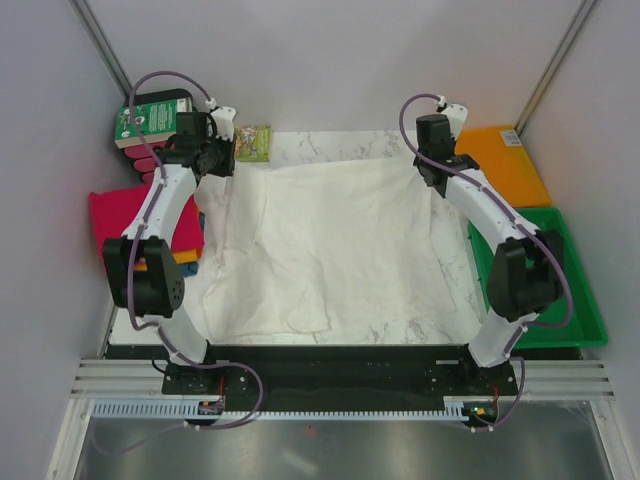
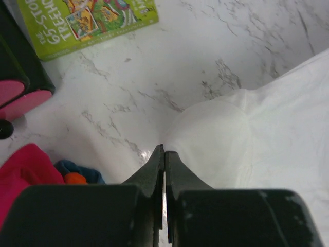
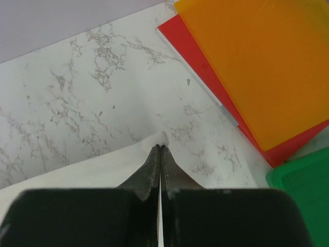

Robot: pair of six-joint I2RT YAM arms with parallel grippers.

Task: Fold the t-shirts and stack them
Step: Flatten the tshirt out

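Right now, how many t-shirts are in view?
4. The white t-shirt lies spread in the middle. Three are stacked at the left edge: pink on top, orange and blue peeking out beneath. The left arm covers part of them, so more may be hidden.

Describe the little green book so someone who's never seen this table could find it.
Look along the far edge of the marble table, left of centre, near the left gripper. The book lies flat on bare marble past the white t-shirt. Its lime-green cartoon cover sets it apart from the plain green tray.
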